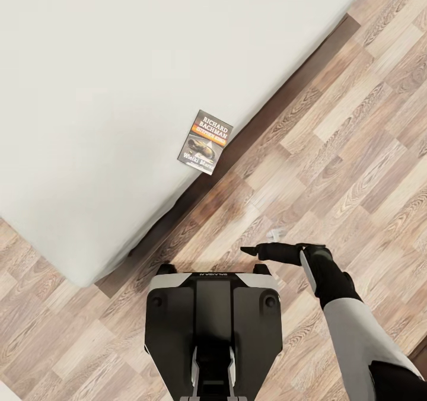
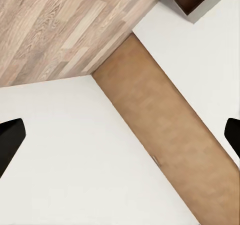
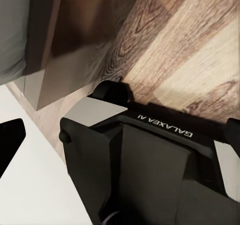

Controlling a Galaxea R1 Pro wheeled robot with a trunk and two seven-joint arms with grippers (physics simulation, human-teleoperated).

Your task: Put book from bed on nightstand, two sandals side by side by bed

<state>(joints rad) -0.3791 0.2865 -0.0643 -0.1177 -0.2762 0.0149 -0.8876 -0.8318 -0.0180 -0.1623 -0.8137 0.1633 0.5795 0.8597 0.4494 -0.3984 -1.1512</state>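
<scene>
Book [image 1: 205, 142] was what we looked for first: it lay flat on the bed [image 1: 89, 92], near the mattress edge. Our right end effector [image 1: 252, 251] hung empty over the wood floor [image 1: 356, 152], just ahead of our base [image 1: 213, 318], well apart from the book; its fingers were spread wide open. Our left end effector [image 2: 120, 135] stood spread wide, holding nothing.
</scene>
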